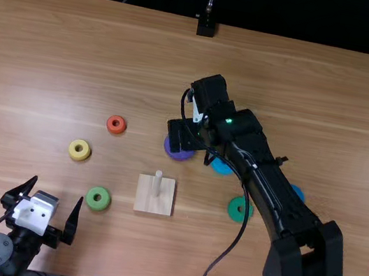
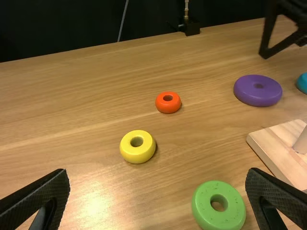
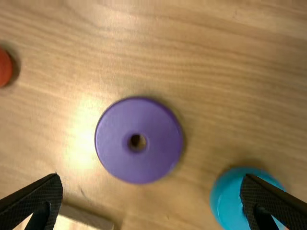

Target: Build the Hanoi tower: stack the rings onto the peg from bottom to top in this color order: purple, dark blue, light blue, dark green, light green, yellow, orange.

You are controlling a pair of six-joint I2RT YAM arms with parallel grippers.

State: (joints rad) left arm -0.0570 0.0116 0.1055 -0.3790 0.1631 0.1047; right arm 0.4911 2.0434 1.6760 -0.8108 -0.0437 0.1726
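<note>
Top view, we see the right claw (image 1: 192, 155) wide over the purple ring (image 1: 180, 156), left claw (image 1: 58, 188) also wide, peg (image 1: 157, 183) upright on its base (image 1: 152, 204)

We've got pretty bright light on the table (image 1: 307, 81), while the top view's upper edge is nearly black. We get glare lower left in the left wrist view; in the right one it's left of the purple ring (image 3: 115, 155), soft shadow on its right.
</note>
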